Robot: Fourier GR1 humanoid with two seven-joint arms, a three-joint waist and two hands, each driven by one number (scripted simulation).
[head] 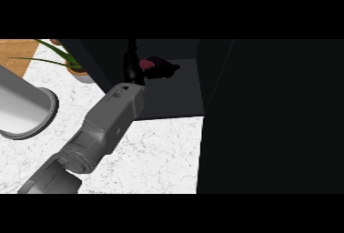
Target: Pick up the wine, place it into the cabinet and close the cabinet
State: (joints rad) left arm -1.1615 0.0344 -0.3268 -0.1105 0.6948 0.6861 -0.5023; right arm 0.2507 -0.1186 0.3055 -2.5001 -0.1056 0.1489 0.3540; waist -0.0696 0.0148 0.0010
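My left hand (163,69) is up inside the open cabinet (171,98) with its fingers curled round the wine (146,64). The hand hides most of it, so I only see a bit of dark red, and I can't tell if it's touching the cabinet floor. The dark cabinet door (269,113) is right of the hand, the white tabletop (161,154) is below it, and a potted plant (75,69) and a big grey cylinder (23,109) are off to its left.

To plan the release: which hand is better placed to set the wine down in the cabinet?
Left. The left hand holds the wine bottle inside the open cabinet; the right hand shows nowhere.
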